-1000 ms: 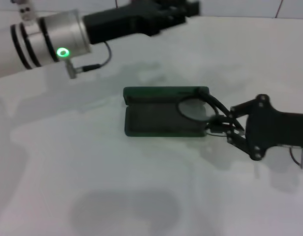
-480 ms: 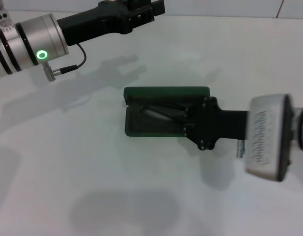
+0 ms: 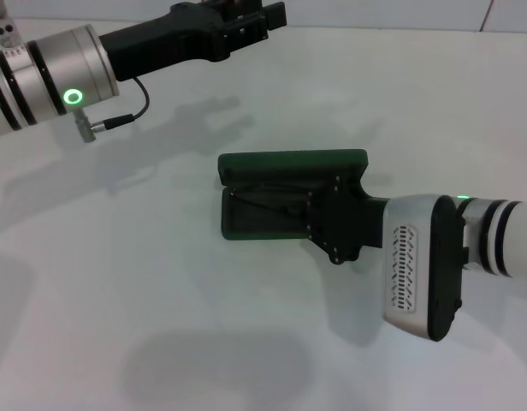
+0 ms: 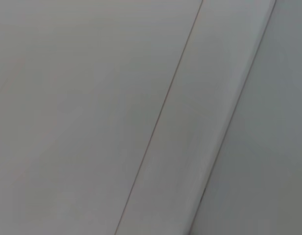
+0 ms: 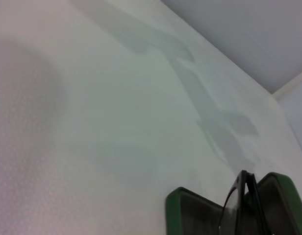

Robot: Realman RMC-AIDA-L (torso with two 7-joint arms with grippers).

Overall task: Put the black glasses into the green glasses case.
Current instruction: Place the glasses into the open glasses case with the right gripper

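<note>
A plain white table [image 3: 161,300] is filling the scene, with a pale wall running along its far edge. Near the middle of it the right gripper [image 3: 319,218] is reaching in from the robot's right and hanging over the right half of the green glasses case [image 3: 293,161], its black body covering that end of the tray; the fingertips are sitting hidden beneath the gripper's own housing, so I cannot tell how far the jaws are standing apart. Just left of the gripper, the black glasses [image 3: 268,204] are held in its jaws and being lowered into the open lower tray, thin dark frame lines showing against the dark lining and running under the gripper's front. In the right wrist view the frame [image 5: 239,203] is showing edge-on, rising between the two green-rimmed halves of the case [image 5: 178,198]. The case is lying open and flat on the table, its lid standing up along the far side and its long edge running left to right. Behind the gripper, the right arm's silver and white wrist segment is stretching off toward the right edge of the head view. The left gripper [image 3: 246,19] is hovering well apart from the case, over the far left part of the table, and its fingers are too dark to read; its silver arm segment is carrying a glowing green ring, and the left wrist view is showing only blank pale surfaces
</note>
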